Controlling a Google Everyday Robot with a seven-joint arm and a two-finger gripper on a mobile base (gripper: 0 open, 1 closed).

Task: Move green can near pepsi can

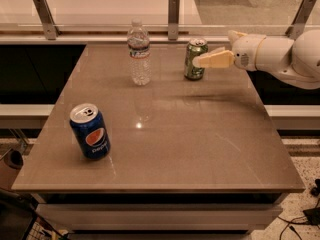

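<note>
- The pepsi can (90, 131) stands nearest, at the front left of the table (200, 149), close to the left edge, with nothing beside it
- It is dark blue with a silver top; the round red, white and blue logo faces forward, and the white word "pepsi" can be read below it
- A broad stretch of bare, glossy tabletop lies between this can and everything else
- Farther back and left of centre stands a clear plastic water bottle (139, 54); it has a pale label band whose print is too small to read
- The green can (192, 59) stands upright at the far right of the table, to the right of the bottle and well apart from the pepsi can
- It is olive green with pale markings that cannot be read
- The gripper (212, 60) comes in from the right at mid-height of the green can, its tip lying across the can's right side; it is open and has not yet closed on the can
- The white arm (280, 54) runs off past the table's right edge
- Judged from this, the step in hand is the grasp: the can has not yet been carried anywhere
- The next move calls for a firm hold, a slight lift, then a diagonal carry forward and left, passing in front of the bottle, and an upright set-down just beside the pepsi can without knocking it
</note>
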